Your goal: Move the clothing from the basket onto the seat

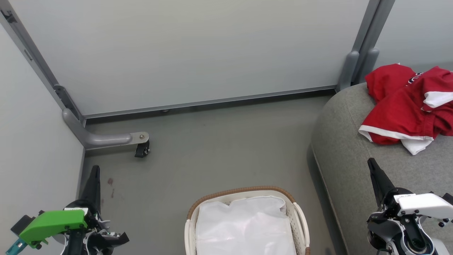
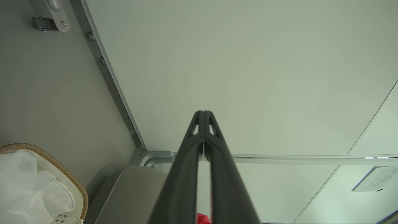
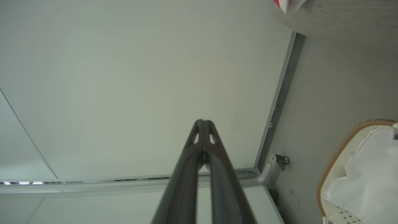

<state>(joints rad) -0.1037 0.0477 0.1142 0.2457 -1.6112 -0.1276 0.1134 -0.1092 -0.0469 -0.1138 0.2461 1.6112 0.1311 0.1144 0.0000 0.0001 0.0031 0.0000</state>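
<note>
The red clothing with white trim lies crumpled on the grey seat at the right; a scrap of red peeks between my left fingers. The white basket with its brown woven rim stands on the floor at bottom centre, holding just its white liner. My left gripper is shut and empty at the lower left, away from the basket. My right gripper is shut and empty above the seat's front, below the clothing. Both wrist views show the fingertips pressed together against the pale wall.
Pale partition panels close off the back and left. A grey metal foot with a black caster juts onto the floor at the left. Grey floor lies open between panels, basket and seat.
</note>
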